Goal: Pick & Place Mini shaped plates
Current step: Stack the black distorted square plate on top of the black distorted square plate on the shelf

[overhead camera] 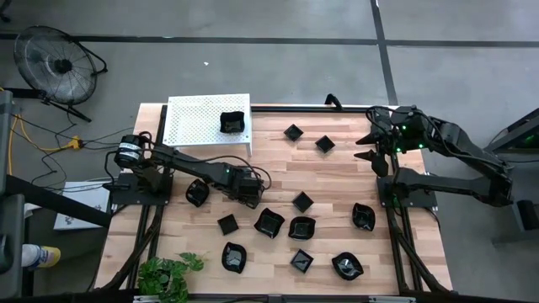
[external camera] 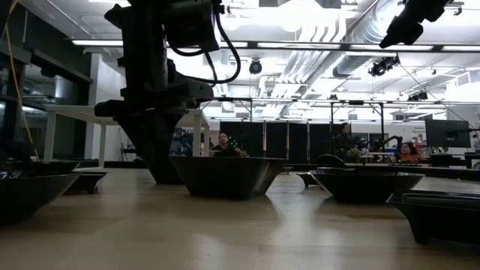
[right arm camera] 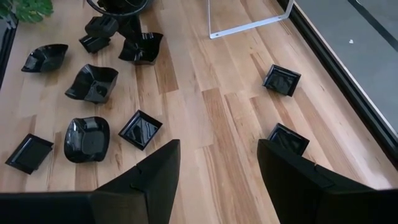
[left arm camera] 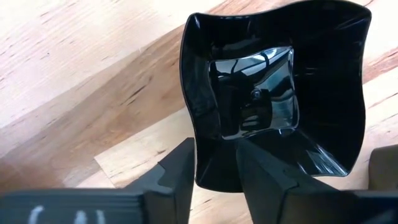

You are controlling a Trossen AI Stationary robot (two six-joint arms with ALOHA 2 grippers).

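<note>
The left gripper [left arm camera: 211,171] sits low over mid-bench, its fingers [left arm camera: 177,171] apart and straddling the near rim of a wavy-edged black plate [left arm camera: 273,93] that rests on the bench [left arm camera: 74,74]; one finger is outside the wall, the other inside; closing squarely on that rim before lifting should prevent slipping; the right gripper [right arm camera: 217,180] waits, fingers apart, above the bench's far right corner; one plate [overhead camera: 232,123] already lies on the white perforated shelf [overhead camera: 189,118].

Open bare wood mid-table between white shelf [overhead camera: 194,122] and crowded front cluster of black plates [overhead camera: 302,227].
</note>
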